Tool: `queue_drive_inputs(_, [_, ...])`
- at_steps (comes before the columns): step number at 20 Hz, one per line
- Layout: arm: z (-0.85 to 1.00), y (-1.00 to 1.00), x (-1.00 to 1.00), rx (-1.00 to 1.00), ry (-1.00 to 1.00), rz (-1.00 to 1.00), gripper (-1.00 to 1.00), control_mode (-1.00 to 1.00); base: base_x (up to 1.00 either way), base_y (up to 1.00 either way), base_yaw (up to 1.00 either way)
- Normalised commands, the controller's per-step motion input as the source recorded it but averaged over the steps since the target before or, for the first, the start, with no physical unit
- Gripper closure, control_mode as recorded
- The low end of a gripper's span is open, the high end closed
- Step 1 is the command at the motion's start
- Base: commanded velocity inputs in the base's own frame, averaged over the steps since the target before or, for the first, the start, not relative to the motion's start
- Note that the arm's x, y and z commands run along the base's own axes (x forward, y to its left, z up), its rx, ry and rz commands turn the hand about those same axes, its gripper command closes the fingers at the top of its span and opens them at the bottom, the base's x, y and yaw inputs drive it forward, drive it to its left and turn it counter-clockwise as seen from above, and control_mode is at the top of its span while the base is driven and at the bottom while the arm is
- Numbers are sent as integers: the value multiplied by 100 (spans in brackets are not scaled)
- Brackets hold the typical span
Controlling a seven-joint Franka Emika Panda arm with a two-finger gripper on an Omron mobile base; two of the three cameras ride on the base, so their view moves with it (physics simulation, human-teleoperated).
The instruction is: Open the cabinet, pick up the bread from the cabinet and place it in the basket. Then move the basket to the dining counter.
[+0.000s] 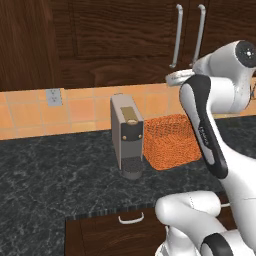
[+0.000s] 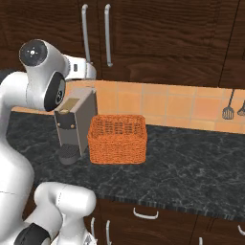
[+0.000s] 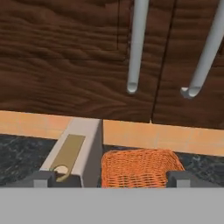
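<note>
The gripper (image 3: 112, 177) hung wide open with nothing in it, just below the closed cabinet's (image 3: 65, 57) two silver handles (image 3: 136, 48). The orange basket (image 2: 117, 139) sat near the counter's (image 2: 191, 167) back edge, touching the coffee machine (image 2: 74, 124).

- The cabinet (image 3: 87, 57) doors are shut in front of my gripper (image 3: 111, 177).
- Two handles (image 3: 136, 48) stick out.
- Below me, the coffee machine (image 1: 126, 134) touches the basket (image 1: 172, 141).
- The worktop (image 1: 50, 170) to the left has room.
</note>
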Motion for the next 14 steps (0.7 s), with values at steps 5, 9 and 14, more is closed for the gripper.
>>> queue_drive_inputs(5, [39, 4, 49, 0, -22, -2, -100, -100, 0, 0, 0])
queue_drive_inputs(9, [71, 0, 52, 7, -10, -4, -100, -100, 0, 0, 0])
queue_drive_inputs(14, [63, 10, 17, 7, 0, -8, -100, -100, 0, 0, 0])
